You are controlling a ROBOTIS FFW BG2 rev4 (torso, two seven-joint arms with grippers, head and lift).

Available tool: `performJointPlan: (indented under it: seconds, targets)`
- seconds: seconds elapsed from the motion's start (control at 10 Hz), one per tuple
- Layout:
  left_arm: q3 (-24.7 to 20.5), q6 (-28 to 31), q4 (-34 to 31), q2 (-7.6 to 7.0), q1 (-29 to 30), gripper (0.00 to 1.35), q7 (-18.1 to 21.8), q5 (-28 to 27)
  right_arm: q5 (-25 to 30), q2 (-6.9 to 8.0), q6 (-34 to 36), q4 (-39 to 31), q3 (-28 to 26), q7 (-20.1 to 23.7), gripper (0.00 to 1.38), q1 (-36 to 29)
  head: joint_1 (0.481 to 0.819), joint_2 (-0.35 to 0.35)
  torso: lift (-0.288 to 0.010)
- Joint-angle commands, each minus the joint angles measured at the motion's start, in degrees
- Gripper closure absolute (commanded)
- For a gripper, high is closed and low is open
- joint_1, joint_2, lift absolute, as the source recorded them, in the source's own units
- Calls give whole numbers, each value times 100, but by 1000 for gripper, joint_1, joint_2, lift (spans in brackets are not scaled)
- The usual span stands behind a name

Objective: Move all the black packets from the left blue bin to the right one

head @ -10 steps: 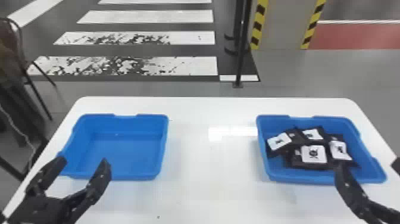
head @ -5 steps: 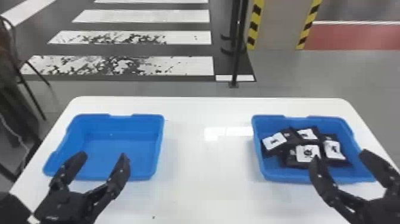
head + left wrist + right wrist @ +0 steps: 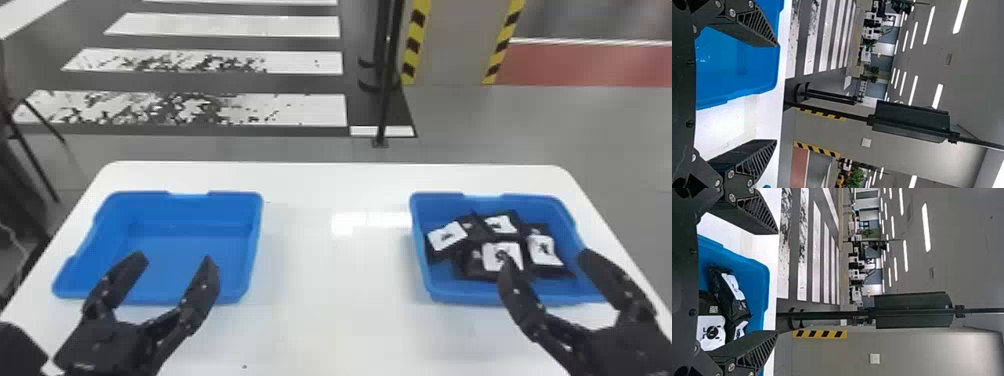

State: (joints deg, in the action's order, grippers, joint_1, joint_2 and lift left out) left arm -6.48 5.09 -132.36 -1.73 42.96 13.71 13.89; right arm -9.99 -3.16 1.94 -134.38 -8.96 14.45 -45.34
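In the head view my left gripper point(image 3: 175, 265) stands open over the near side of the left blue bin point(image 3: 172, 200), which holds nothing. My right gripper point(image 3: 547, 265) is open above the near part of the right blue bin point(image 3: 505, 296). Several black packets point(image 3: 500, 257) with white labels lie heaped in that bin. The left wrist view has my left gripper point(image 3: 777, 93) with its fingers wide apart and the left bin point(image 3: 719, 86) beyond. In the right wrist view my right gripper point(image 3: 777, 282) has nothing between its fingers, and black packets point(image 3: 728, 301) lie in the bin.
Both bins stand on a white table point(image 3: 320, 325) with a wide gap between them. Behind the table a black post point(image 3: 387, 90) rises from the floor, and a dark chair point(image 3: 30, 145) stands beyond the left edge.
Both grippers have come farther into the head view, the left one rightward and the right one leftward. The bins and table have shifted slightly left in that view. The packets lie as before.
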Motion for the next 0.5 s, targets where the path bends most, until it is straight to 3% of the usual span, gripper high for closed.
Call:
performJointPlan:
  seconds: [0.0,0.4]
  targets:
    - [20,25,-4,-3,-7,176,0,5,-30,-9,2,15,5,6,128,6,695,-25,-140]
    - [43,39,10,-12,-7,176,0,5,-98,-44,2,15,62,6,128,34,695,-24,-140]
